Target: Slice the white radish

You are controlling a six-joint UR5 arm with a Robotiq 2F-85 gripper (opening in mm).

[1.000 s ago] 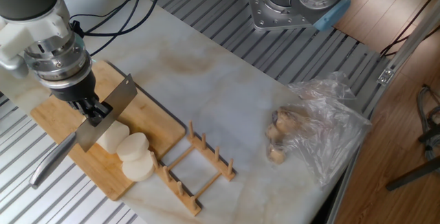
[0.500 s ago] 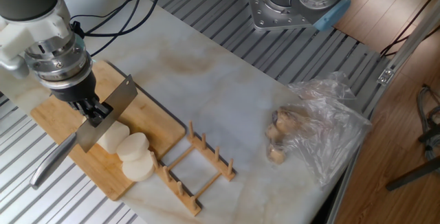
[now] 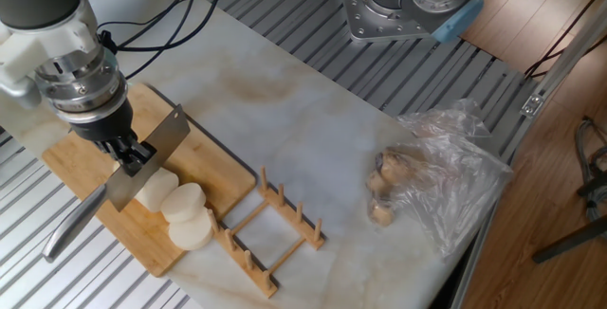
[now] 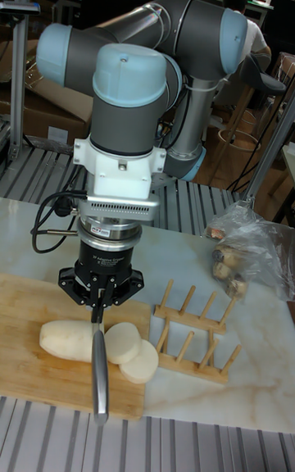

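Observation:
The white radish (image 4: 70, 338) lies on the wooden cutting board (image 3: 204, 162), a long creamy stub with two cut discs (image 3: 188, 216) leaning at its right end. In the fixed view the blade hides most of the stub (image 3: 152, 187). My gripper (image 3: 131, 154) is shut on a steel knife (image 3: 147, 157), holding it by the blade's spine, near mid-blade. The blade stands on edge just above the radish, near the stub's cut right end. The knife's handle (image 4: 99, 382) points toward the board's front edge.
A wooden dish rack (image 3: 270, 231) lies on the marble table right of the board. Brownish lumps in a clear plastic bag (image 3: 436, 172) sit at the right. The arm's base (image 3: 403, 6) is mounted at the back.

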